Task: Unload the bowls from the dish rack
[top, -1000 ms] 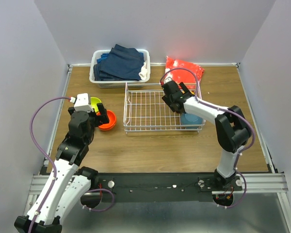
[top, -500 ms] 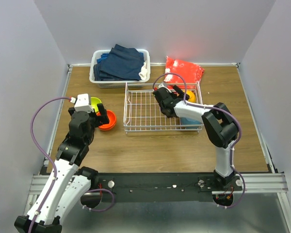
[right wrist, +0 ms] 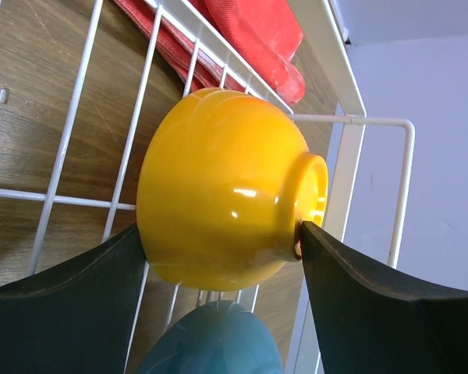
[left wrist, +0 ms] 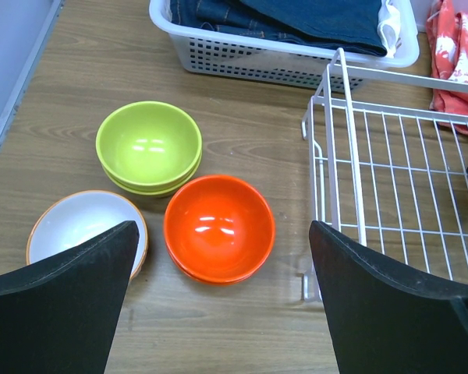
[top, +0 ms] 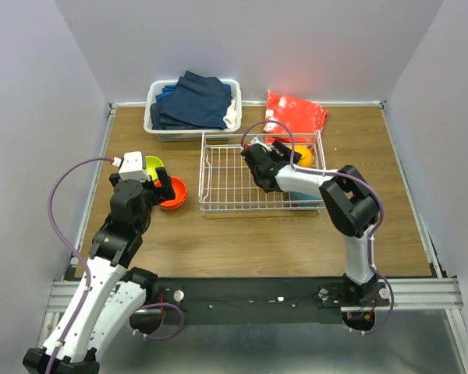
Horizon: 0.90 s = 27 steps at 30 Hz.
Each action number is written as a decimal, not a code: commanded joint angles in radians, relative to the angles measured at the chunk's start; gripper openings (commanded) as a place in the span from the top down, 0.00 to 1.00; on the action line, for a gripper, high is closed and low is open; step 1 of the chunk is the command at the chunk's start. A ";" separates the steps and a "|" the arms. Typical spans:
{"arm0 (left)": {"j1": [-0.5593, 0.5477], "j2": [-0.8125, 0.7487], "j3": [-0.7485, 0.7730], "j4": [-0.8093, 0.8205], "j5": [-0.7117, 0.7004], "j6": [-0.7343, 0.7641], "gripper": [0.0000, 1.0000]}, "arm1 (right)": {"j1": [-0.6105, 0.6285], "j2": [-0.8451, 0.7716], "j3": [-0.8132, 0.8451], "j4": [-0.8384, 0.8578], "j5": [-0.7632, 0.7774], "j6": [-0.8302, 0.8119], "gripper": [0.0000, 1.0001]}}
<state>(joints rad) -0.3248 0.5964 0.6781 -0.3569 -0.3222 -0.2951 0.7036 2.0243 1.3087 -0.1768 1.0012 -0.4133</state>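
My right gripper, jaws wide, straddles the yellow-orange bowl tipped sideways in the dish rack toward the far edge, whether gripped I cannot tell; my left gripper hangs wide open

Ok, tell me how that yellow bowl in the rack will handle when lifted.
The yellow bowl looks glossy, so it may slip in the right gripper. Lying on its side on the dish rack wires, it could roll if nudged.
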 commanded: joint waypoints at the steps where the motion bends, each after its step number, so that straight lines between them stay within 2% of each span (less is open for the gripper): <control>1: -0.005 -0.017 -0.009 -0.008 -0.006 0.013 0.01 | 0.030 -0.004 -0.005 -0.016 -0.019 0.041 0.21; 14: -0.005 -0.009 -0.011 -0.005 0.008 0.013 0.01 | 0.045 -0.122 -0.012 -0.050 -0.104 0.077 0.36; 27: 0.020 0.014 -0.021 0.030 0.107 0.017 0.01 | 0.045 -0.246 0.008 -0.030 -0.222 0.169 0.58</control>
<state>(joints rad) -0.3191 0.6048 0.6727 -0.3576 -0.2825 -0.2909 0.7414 1.8534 1.3067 -0.2306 0.8272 -0.3004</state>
